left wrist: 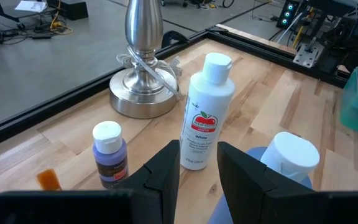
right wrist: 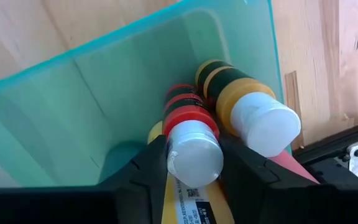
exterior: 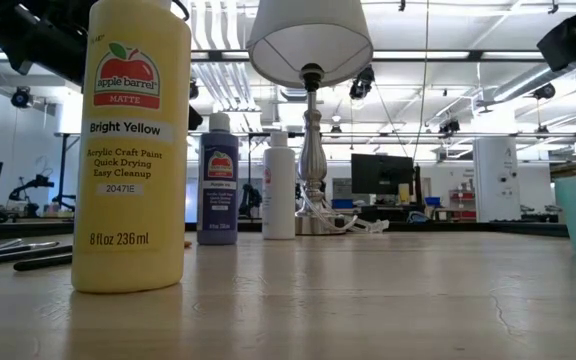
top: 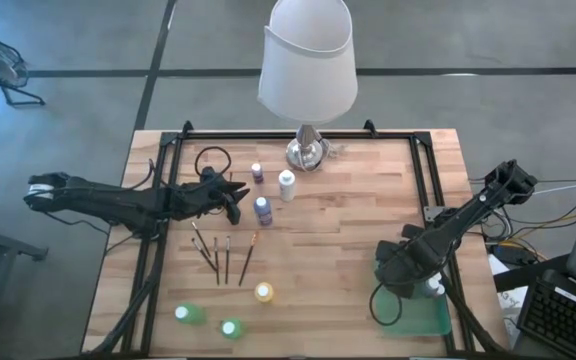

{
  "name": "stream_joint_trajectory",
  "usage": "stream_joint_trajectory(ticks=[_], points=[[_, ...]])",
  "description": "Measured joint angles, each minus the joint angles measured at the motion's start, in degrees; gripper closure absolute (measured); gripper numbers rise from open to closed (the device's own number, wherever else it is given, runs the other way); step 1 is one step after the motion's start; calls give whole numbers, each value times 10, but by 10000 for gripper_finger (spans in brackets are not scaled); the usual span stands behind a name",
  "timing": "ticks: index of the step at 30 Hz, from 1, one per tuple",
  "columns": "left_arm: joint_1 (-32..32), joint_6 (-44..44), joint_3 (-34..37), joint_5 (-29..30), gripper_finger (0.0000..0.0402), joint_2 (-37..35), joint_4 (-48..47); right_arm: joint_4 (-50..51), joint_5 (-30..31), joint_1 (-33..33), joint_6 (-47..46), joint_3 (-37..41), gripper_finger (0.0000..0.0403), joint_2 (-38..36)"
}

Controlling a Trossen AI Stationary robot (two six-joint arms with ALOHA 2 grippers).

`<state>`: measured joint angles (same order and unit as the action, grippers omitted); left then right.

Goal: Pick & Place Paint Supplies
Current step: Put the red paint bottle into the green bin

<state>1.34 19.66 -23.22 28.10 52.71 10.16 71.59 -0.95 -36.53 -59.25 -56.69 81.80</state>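
On the wooden plank table [top: 348, 215], the right tool [right wrist: 191, 163] pinches a white-capped red bottle [right wrist: 188, 127] over the translucent green tray [right wrist: 92, 106]; the left tool [left wrist: 197, 165] stands spread beside the blue bottle [left wrist: 288, 163].

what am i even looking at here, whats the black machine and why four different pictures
It is a robot with two dark arms at a wooden table. One picture looks down from above, one looks level across the tabletop, and one comes from each wrist. The left gripper hovers open by a purple bottle and a white bottle near the lamp. The right gripper holds a red bottle over the green tray, beside another bottle already in it. Brushes and more bottles lie on the table.
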Motion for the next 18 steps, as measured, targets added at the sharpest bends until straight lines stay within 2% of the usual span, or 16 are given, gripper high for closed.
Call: stream_joint_trajectory(ticks=[6, 9, 13, 18], points=[[0, 0, 0, 0, 289, 0, 0, -2, -5, 0, -17, 1, 229, 2], [0, 1, 0, -1, 289, 0, 0, -2, -6, 0, -18, 1, 215, 2], [0, 2, 0, -1, 289, 0, 0, 2, -6, 0, -18, -8, 212, 2], [0, 5, 0, -1, 289, 0, 0, 12, -6, 0, -17, -29, 228, 2]])
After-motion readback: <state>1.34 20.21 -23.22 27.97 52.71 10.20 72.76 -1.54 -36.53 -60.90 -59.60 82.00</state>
